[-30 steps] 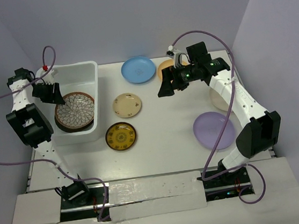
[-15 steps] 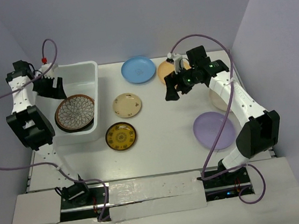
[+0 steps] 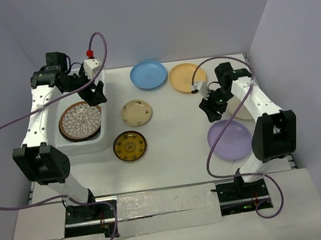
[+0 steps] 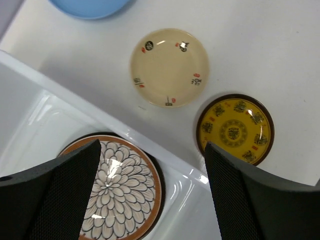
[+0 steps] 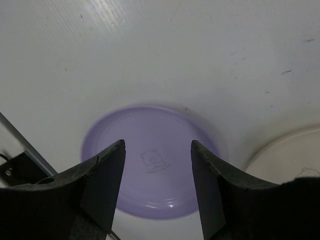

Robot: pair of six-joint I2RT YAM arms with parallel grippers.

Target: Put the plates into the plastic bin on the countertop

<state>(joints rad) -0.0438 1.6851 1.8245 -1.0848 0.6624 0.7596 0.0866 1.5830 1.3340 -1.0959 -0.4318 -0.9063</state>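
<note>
Left gripper [image 3: 95,95] over rim of plastic bin [image 3: 80,146], lengthwise near-to-far

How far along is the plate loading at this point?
Done: the floral plate lies in the bin. In hand: nothing; the left end effector and right end effector are open and empty, the right above the lavender plate. Left on the table: blue plate, orange plate, small cream plate, gold plate, lavender and a larger cream plate.
</note>
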